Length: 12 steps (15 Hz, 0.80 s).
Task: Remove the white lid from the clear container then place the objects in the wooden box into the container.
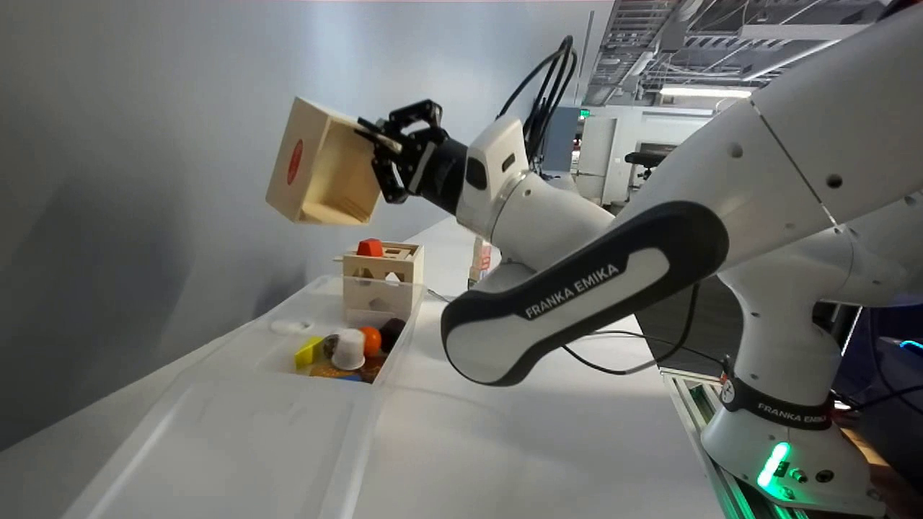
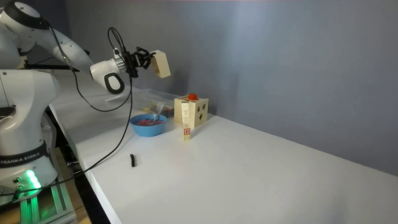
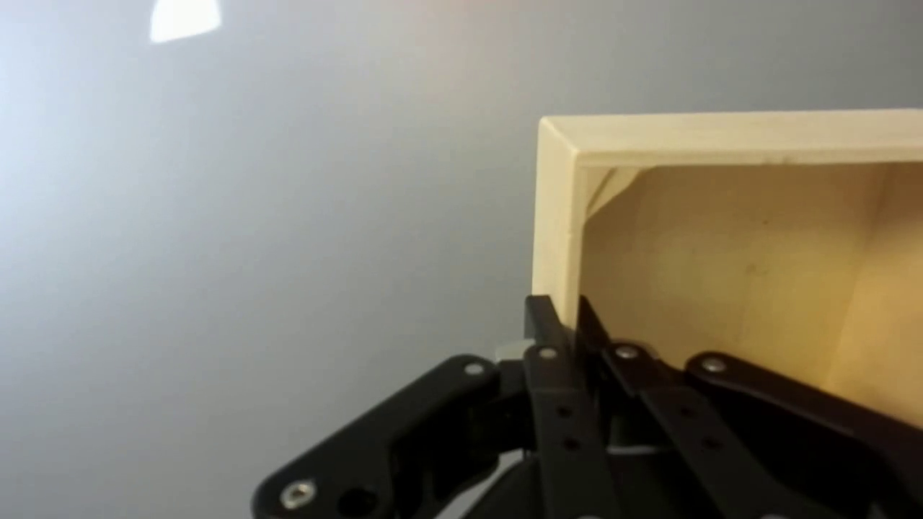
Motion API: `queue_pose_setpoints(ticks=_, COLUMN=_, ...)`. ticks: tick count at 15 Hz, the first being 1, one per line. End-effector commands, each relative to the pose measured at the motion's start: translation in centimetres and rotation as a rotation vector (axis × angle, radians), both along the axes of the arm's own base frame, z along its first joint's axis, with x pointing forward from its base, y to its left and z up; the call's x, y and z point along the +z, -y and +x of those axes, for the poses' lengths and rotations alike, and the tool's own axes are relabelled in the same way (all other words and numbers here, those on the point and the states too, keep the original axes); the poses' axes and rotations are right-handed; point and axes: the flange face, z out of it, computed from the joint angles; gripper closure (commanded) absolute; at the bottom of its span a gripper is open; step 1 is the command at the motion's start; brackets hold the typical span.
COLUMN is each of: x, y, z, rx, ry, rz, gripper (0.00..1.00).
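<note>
Lid (image 1: pixel 231 440) far left, lying off the open part of the tub (image 1: pixel 391 362); whether it rests on the near rim, I can't tell. Next, wooden box (image 1: pixel 310 169): up in the air above the tub, tilted, mouth toward the arm (image 1: pixel 570 292), only bare wood in what the wrist view gives of its inside. Under it in the tub, left to right: yellow block (image 1: pixel 308 353), white cup (image 1: pixel 350 351), orange ball (image 1: pixel 371 341), dark lump (image 1: pixel 393 331). Claw (image 3: pixel 566 317) at the box's right, pinching one side wall, jaws astride it. My reading: tipping-out at its end. Next move likely wants a check that nothing clings inside, then box turned upright, swung wide of the tub, lowered, let go. Room for that, left to right in an exterior view: arm-side edge of the table (image 2: pixel 242 174); slack cable (image 2: pixel 131 93), might snag; blue bowl (image 2: pixel 147 129), just beside the tub in this view; wooden cube (image 2: pixel 199 115) with holes, red piece (image 2: pixel 192 96) on top, near the tub's end; grey wall (image 2: pixel 279 77) behind, so pull outward before turning. Widest stretch lies front right; I'd guess the best set-down spot.
</note>
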Motion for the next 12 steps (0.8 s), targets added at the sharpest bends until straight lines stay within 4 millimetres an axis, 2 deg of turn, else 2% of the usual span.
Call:
queue_pose_setpoints(ticks=1, x=-2.2, y=3.0, z=-1.6, rx=-0.007, ry=-0.091, rz=0.164, gripper=0.98)
queue_pose_setpoints(ticks=5, x=-0.6, y=7.2, z=-1.5, rx=-0.042, ry=-0.122, rz=0.297, gripper=0.98)
queue_pose_setpoints(ticks=8, x=1.8, y=9.5, z=0.0, rx=0.0, ry=-0.217, rz=0.393, gripper=0.98)
queue_pose_setpoints(ticks=12, x=5.4, y=11.7, z=2.6, rx=0.011, ry=-0.426, rz=0.407, gripper=0.98)
